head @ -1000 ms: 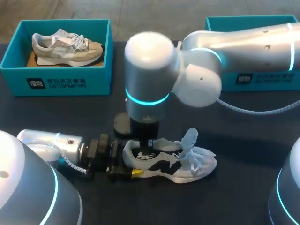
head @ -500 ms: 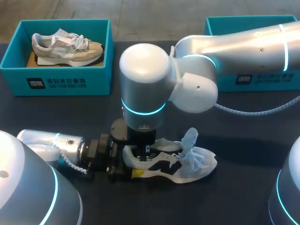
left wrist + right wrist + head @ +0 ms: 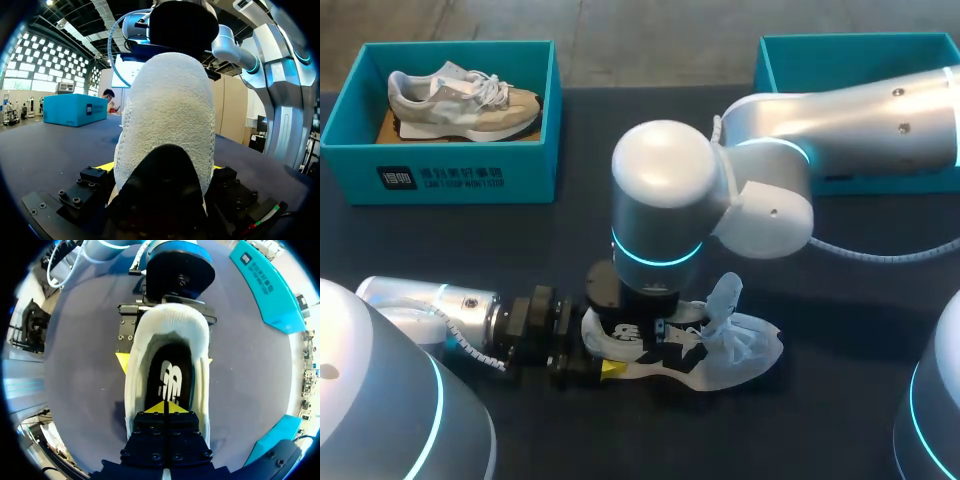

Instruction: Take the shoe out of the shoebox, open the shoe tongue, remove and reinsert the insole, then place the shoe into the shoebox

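Left gripper (image 3: pixel 166 360) clamps the shoe (image 3: pixel 720 350) by its stiffer-looking heel, while the right gripper (image 3: pixel 165 409), tips pressed together, sits inside on the insole (image 3: pixel 170 375), which is likely thin and floppy.

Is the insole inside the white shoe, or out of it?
Inside. The right wrist view shows the dark insole lying in the opening of the white shoe, beneath the right end effector.

Right arm (image 3: pixel 665 195) swings toward the frame's lower right, wrist sinking closer over the white shoe (image 3: pixel 725 352), right gripper (image 3: pixel 164 408) moving from heel toward tongue.
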